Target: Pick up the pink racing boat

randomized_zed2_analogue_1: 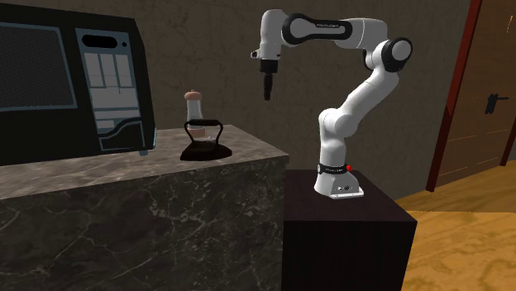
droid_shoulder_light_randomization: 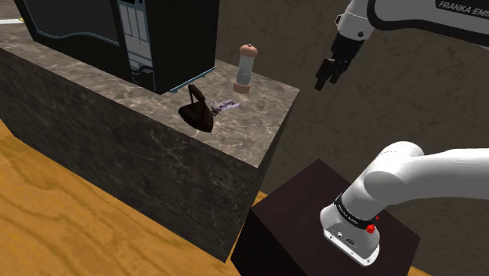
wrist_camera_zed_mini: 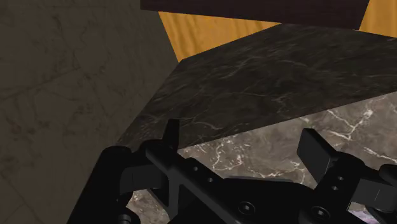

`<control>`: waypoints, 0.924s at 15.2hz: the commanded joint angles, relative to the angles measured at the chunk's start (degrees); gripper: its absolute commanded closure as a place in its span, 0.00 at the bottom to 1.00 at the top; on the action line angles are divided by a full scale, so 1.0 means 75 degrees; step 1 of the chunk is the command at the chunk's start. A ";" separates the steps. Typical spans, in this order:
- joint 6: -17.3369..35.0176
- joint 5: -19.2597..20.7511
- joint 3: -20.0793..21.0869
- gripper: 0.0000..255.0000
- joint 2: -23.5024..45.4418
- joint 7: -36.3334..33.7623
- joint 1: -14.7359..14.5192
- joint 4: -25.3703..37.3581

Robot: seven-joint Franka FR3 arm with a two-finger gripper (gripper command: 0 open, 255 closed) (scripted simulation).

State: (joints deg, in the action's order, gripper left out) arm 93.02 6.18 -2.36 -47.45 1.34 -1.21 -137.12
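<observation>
- Target: boat (droid_shoulder_light_randomization: 227,105), a small flat thing drawn pale lilac rather than pink; it lies on the counter (droid_shoulder_light_randomization: 258,129) just beside the dark iron (droid_shoulder_light_randomization: 196,110), between the iron and the tall bottle (droid_shoulder_light_randomization: 246,69)
- Handling (judgement): a low, slim toy hull, likely light and stiff; the smooth shell could slip, so a hold across the narrow width at mid-length looks best; finer hull details are too small to tell
- Obstacle (judgement): the iron stands so close that a finger on that side has little room; coming straight down from above with the fingers set across the hull seems safer than a side approach
- Gripper (droid_shoulder_light_randomization: 325,74): hangs high in the air near the counter's end, well apart from the boat
- Jaws: in the wrist view the two fingers (wrist_camera_zed_mini: 170,137) stand wide apart, with only marble counter seen between them; released, holding nothing, touching nothing
</observation>
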 commanded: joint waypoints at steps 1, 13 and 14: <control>0.0000 0.0000 0.0000 0.00 0.0000 0.0000 0.0000 0.0000; 0.0653 -0.1994 0.2198 0.00 0.1998 -0.5196 0.0487 0.0763; 0.0740 -0.2105 0.2353 0.00 0.2243 -0.5612 0.0541 0.0908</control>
State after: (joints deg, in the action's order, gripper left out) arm 97.67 -8.58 14.01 -32.43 -37.15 2.46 -131.07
